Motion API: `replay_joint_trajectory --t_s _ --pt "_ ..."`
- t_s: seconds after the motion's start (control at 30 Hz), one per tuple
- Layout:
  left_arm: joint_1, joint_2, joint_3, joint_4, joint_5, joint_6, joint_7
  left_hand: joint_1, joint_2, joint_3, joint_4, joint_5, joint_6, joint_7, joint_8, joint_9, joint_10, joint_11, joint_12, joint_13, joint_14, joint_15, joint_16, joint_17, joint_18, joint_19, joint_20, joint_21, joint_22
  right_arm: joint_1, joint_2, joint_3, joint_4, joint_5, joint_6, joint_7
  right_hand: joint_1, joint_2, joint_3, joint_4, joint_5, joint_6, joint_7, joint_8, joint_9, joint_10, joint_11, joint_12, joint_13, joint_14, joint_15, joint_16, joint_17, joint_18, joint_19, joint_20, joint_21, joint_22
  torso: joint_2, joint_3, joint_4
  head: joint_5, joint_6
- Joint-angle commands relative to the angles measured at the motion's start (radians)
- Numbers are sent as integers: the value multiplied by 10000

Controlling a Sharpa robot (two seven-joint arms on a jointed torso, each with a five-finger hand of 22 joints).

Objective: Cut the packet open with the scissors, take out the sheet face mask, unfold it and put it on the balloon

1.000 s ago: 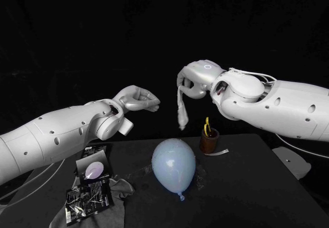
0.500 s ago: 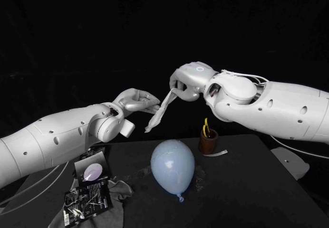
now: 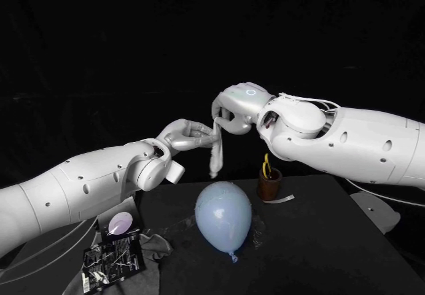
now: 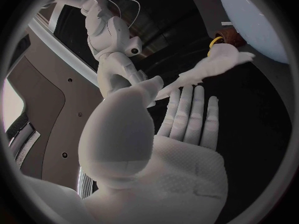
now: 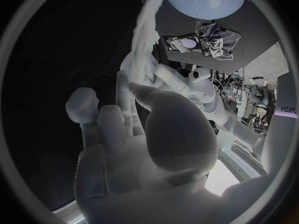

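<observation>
Above the table's far edge my right hand (image 3: 232, 114) (image 5: 131, 129) holds the top of the white sheet face mask (image 3: 215, 153) (image 5: 144, 25), which hangs down as a narrow folded strip. My left hand (image 3: 186, 134) (image 4: 181, 119) has come up beside it and is still part open at the mask (image 4: 218, 64) near its top. The pale blue balloon (image 3: 223, 215) (image 4: 261, 20) (image 5: 202, 0) lies on the table below the strip's lower end. The yellow-handled scissors (image 3: 268, 163) (image 4: 215, 41) stand in a brown cup (image 3: 269, 183). The cut packet (image 3: 113, 258) (image 5: 199, 44) lies at the front left.
A grey cloth (image 3: 155, 243) lies crumpled beside the packet, with a second dark packet (image 3: 121, 221) bearing a round pale picture behind it. A white strip (image 3: 282, 197) lies by the cup. The table's far edge (image 3: 358, 209) runs close to the cup.
My left hand has risen and moved right to meet the mask. My right hand has shifted left, and the strip now hangs straight down instead of slanting.
</observation>
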Motion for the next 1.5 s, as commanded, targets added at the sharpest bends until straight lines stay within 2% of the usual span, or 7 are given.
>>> replay_joint_trajectory --t_s 0.03,0.4,0.53,0.67,1.13,1.27,1.5 --pt "-4 68 13 26 -285 205 361 42 -71 -213 85 -38 42 52 -188 -128 -71 26 -37 -12 -128 33 -139 -42 -203 -205 -10 -74 -13 11 -4 10 80 -181 -98 -120 57 -6 38 15 23 56 -33 140 725 59 -2 20 18 41 -37 65 31 138 57 -30 11 835 1 2 -7 -21 -9" --pt "-26 148 13 44 -374 -83 315 359 99 -864 256 -38 194 100 -580 -409 -234 80 -2 4 -269 108 -408 -168 -297 -542 -16 -150 -28 11 66 10 124 -169 -121 -155 110 -45 116 3 24 67 -39 156 735 79 -12 17 28 65 -51 69 63 131 88 -43 38 845 -10 7 3 -5 2" --pt "-27 138 13 39 -267 -61 341 800 1011 -417 389 -33 723 -94 -480 -419 207 -103 159 47 -8 -30 -328 -146 -237 -133 -25 -66 19 10 90 10 120 -166 -96 -164 123 -56 138 -2 26 70 -40 159 737 83 -14 16 30 74 -54 73 80 130 94 -46 42 847 -7 0 2 -39 15" --pt "-29 112 13 47 -131 32 355 915 1485 -111 561 -35 836 -113 -510 -450 294 -126 123 13 97 -64 -308 -142 -209 -67 -20 -52 19 10 89 9 89 -165 -35 -201 128 -62 147 -4 25 71 -40 160 737 84 -14 15 31 73 -55 69 72 128 101 -48 50 850 -1 -7 3 -43 31" --pt "-30 10 13 -11 105 0 155 823 1317 -193 1035 -37 267 203 -1189 -774 -228 115 -84 -35 101 65 -444 -213 -200 -157 -18 -89 -1 9 -15 7 102 -167 -12 -242 135 -72 163 -6 25 71 -39 162 738 84 -14 13 32 75 -56 68 74 134 87 -50 19 840 -6 6 -1 -43 24" --pt "-30 -18 12 -50 118 -122 -13 855 1100 -365 1112 -38 -100 127 -1511 -933 -616 192 -90 -46 -104 154 -625 -319 -174 -175 -19 -98 -4 8 -53 7 152 -169 -38 -247 135 -72 163 -6 25 71 -39 162 738 84 -14 13 32 75 -56 68 74 134 87 -50 19 840 -6 6 3 -52 27" --pt "-30 -10 11 -84 36 -296 -196 1214 1128 -338 937 -35 287 200 -1382 -904 -645 171 -43 -28 -74 143 -687 -385 -102 47 -21 -45 19 8 -88 8 187 -172 -56 -254 139 -82 175 -5 25 72 -38 163 739 86 -14 11 34 80 -57 70 82 130 99 -51 38 847 -3 1 1 -33 19"
